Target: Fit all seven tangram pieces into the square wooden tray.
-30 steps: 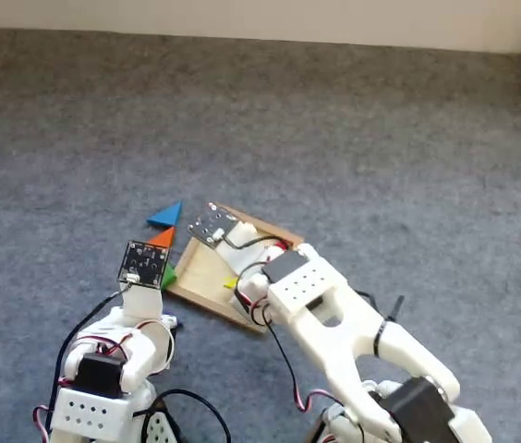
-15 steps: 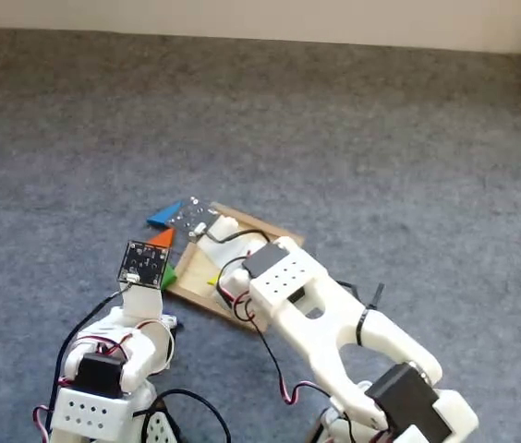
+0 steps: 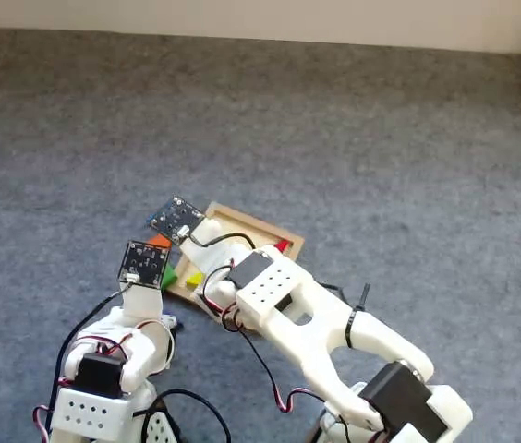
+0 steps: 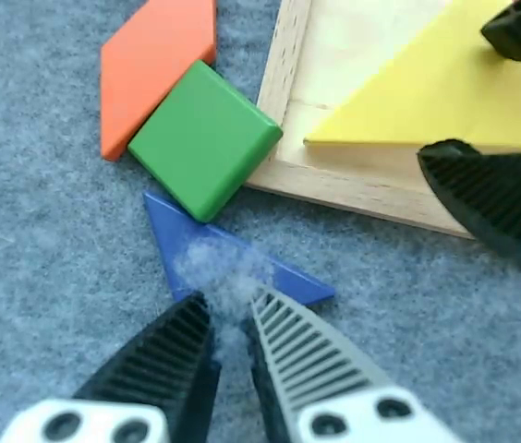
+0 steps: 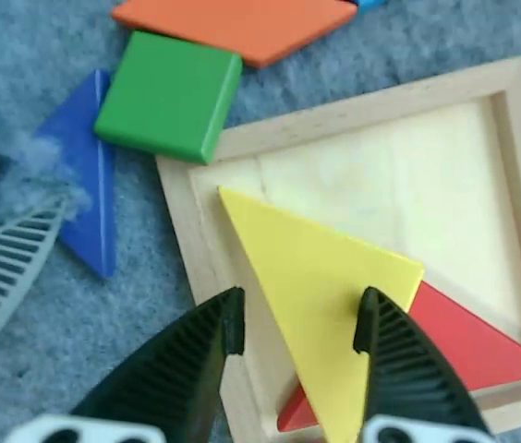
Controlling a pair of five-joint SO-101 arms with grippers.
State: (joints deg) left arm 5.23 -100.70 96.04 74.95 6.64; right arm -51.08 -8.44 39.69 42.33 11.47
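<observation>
Right tool (image 5: 299, 318) is open, jaws straddling the yellow triangle (image 5: 325, 277), which lies in the wooden tray (image 5: 334, 115) with one end over the red triangle (image 5: 468, 351). Left tool (image 4: 231, 318) is all but closed with nothing in it, tips over a corner of the blue triangle (image 4: 196, 249); that piece lies outside the tray, against the green square (image 4: 205, 138), with the orange parallelogram (image 4: 154, 65) just beyond. Bench (image 3: 381, 138) is grey and carpet-textured, with a pale wall (image 3: 242, 17) along its far edge.
</observation>
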